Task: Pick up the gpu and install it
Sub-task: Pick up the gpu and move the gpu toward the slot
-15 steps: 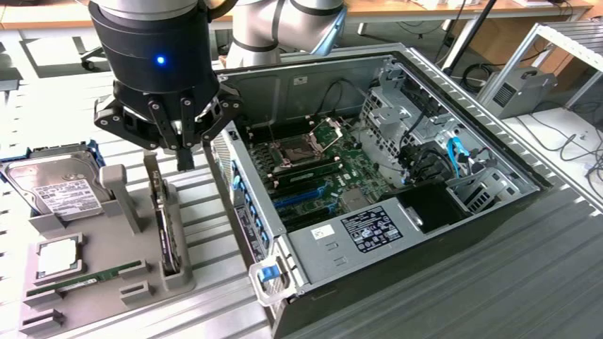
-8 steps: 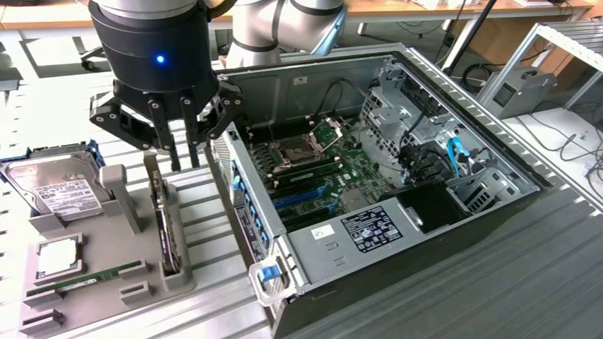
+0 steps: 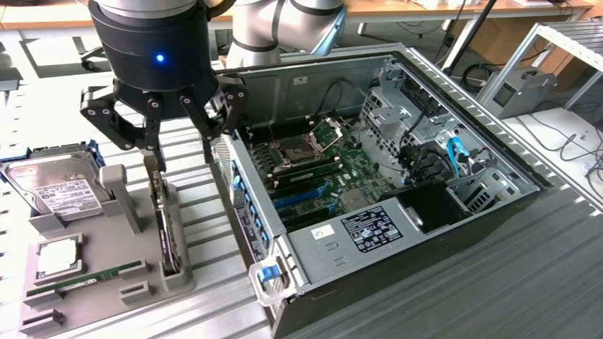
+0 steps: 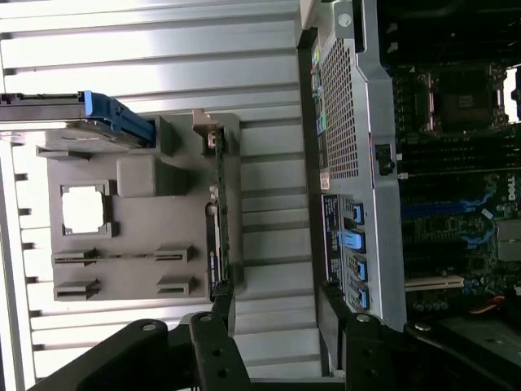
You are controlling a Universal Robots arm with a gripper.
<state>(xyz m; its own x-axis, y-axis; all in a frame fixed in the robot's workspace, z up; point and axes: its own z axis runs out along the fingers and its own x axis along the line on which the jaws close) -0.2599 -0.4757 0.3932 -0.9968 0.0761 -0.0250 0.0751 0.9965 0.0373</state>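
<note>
So, the gpu (image 3: 168, 226) is standing on its edge in a slot of the grey holder (image 3: 121, 205). It hasn't been lifted and it's nowhere near the board inside the open case (image 3: 377, 176). The holder sits on the bench (image 3: 212, 304), just beside the case's rear wall, with the hard drive (image 3: 52, 187) parked on the holder's other side.

My end effector (image 3: 179, 152) hangs right above the card's nearer part, spread wide and pinching nothing.

What bugs me: in the wrist view the card seems to line up with one of my fingers (image 4: 221, 322) rather than with the gap between the two. If I drop straight down like that, I reckon that finger lands on the card's top edge instead of sliding past it, which could tip the card in its slot or stress the board. The other finger is really close to the case wall, so a sideways nudge to fix things might snag on sheet metal. Grabbing only one end could also let the card swing.

Pose-wise, my wrist points straight down, the end effector is upright, and the arm (image 3: 282, 28) reaches in from behind the case.
</note>
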